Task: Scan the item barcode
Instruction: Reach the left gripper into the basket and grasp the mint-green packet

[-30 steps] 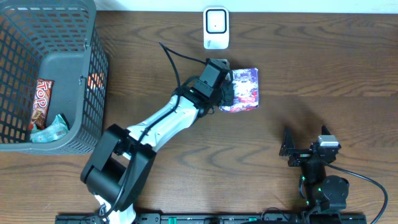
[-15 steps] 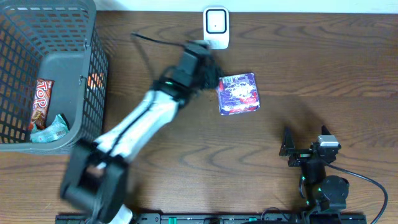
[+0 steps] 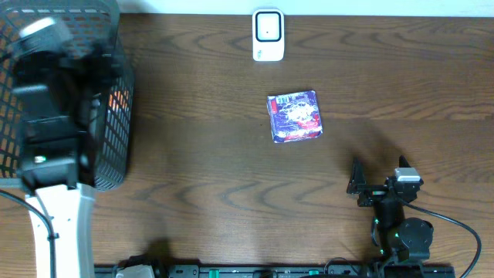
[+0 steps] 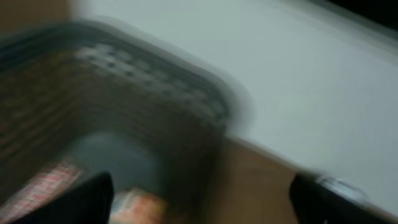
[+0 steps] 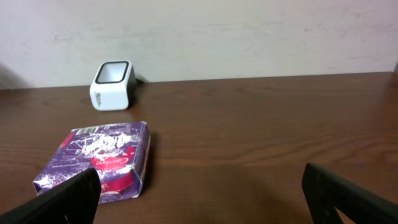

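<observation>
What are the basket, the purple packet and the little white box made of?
The basket looks like matte dark grey plastic, moulded in an even grid of holes. The purple packet seems to be glossy printed foil or plastic film: it catches light and one end looks crimped. The little white box looks like smooth hard plastic with a dark window.

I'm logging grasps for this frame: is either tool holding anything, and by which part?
Nothing is held. The left tool is open over the basket and the right tool is open; the purple packet lies alone on the table.
</observation>
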Controlling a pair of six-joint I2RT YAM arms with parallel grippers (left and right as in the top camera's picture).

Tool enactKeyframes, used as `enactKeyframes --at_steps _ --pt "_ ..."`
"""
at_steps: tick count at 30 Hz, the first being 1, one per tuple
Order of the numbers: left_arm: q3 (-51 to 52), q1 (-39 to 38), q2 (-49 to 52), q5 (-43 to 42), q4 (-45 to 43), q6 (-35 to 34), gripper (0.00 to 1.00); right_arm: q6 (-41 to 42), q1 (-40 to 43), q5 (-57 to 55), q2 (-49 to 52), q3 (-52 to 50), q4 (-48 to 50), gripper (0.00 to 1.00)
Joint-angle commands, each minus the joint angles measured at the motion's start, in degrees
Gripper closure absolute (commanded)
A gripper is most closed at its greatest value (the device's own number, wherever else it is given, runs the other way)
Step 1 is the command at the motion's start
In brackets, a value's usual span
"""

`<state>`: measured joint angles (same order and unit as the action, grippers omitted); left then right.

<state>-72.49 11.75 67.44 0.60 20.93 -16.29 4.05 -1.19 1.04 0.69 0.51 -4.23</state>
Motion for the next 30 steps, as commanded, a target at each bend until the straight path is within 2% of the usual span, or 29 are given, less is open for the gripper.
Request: enactKeyframes --at_steps 1,5,10,17,23,29,30 --pt "0.26 10.21 3.23 6.54 3.93 -1.79 0.04 -0.48 0.24 -0.48 -0.31 -0.20 -0.07 0.01" --pt "0.26 17.35 7.67 6.58 8.26 -8.94 0.03 -0.48 0.24 -0.48 -0.31 -0.20 -0.07 0.01" --pt "0.26 22.34 15.96 8.50 15.91 -17.51 0.00 -0.50 0.24 -0.48 -0.31 -0.20 -0.07 0.01" --pt "0.37 22.80 27.17 8.50 22.08 -18.95 0.01 -0.48 0.24 -0.48 -0.31 -0.20 -0.07 0.01" --pt "1.29 22.80 34.73 9.35 22.03 -21.57 0.00 -0.48 0.24 -0.48 -0.31 -0.20 -0.07 0.01" --pt "1.40 22.80 41.48 9.31 19.91 -21.03 0.01 -0.48 0.24 -0.48 -0.31 -0.20 -0.07 0.01" --pt "1.40 22.80 42.07 9.31 19.89 -21.03 0.05 -0.50 0.24 -0.48 -0.31 -0.20 -0.07 0.01"
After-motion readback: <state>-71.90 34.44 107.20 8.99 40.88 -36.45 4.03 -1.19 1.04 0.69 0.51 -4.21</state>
